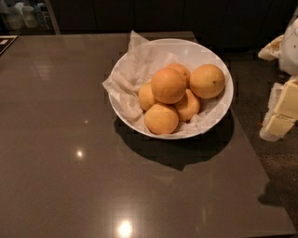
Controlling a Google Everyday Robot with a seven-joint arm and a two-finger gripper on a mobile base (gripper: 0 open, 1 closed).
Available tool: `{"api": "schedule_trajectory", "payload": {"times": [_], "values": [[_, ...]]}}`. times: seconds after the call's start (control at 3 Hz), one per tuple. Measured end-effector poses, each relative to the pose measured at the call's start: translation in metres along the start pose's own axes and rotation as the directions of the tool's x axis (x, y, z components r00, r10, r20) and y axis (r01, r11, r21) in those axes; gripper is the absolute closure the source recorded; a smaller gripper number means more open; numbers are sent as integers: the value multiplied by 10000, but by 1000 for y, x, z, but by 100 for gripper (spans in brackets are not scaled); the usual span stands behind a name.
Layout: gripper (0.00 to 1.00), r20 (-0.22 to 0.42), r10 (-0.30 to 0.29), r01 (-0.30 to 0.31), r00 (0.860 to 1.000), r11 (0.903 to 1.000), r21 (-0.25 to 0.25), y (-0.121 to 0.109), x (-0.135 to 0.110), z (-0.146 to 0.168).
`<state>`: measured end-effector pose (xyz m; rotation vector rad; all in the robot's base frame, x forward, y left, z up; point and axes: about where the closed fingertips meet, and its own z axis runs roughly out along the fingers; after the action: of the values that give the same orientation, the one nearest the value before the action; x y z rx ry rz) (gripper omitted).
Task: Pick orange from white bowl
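A dark, glossy brown-grey table point(70, 121) fills most of the view, with a few bright light spots mirrored on its top. Behind it runs a row of dark cabinet fronts point(153, 14), and to the right of the table edge lies dark speckled floor point(253, 88). In the far left corner some pale bottles point(23, 16) stand blurred on a shelf.

One white bowl point(191, 46) sits on the far right part of the table, wide and shallow, casting a shadow toward the near side. One sheet of crumpled white paper point(128, 79) lines it and spills over the left rim.

The gripper point(281, 117) hangs at the right edge of the view, out over the floor, well apart from the bowl and level with it in the view. Only cream-white parts of it show, and how its jaws stand cannot be told.

Six oranges are piled in the bowl. The orange point(168, 85), smooth and unmarked, lies on top in the middle of the pile, with nothing covering it. Just beside it on the right is an equally big orange with a dark dot point(207, 81), against the bowl's right wall. Four smaller oranges crowd around: one behind point(182, 69), one at the left point(145, 96), one in front point(161, 119) and one tucked low at the right point(189, 106), all partly hidden under the two big ones.
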<state>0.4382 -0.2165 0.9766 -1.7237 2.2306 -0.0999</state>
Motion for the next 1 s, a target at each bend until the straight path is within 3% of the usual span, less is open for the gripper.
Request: {"api": "schedule_trajectory", "payload": {"times": [0.33, 0.67, 1.0], "values": [[0, 0, 0, 0, 10000, 10000, 0, 0, 0, 0], [0, -345, -157, 148, 9993, 9995, -271, -5, -16, -1], [0, -771, -461, 398, 9960, 9959, -807, -30, -63, 11]]}}
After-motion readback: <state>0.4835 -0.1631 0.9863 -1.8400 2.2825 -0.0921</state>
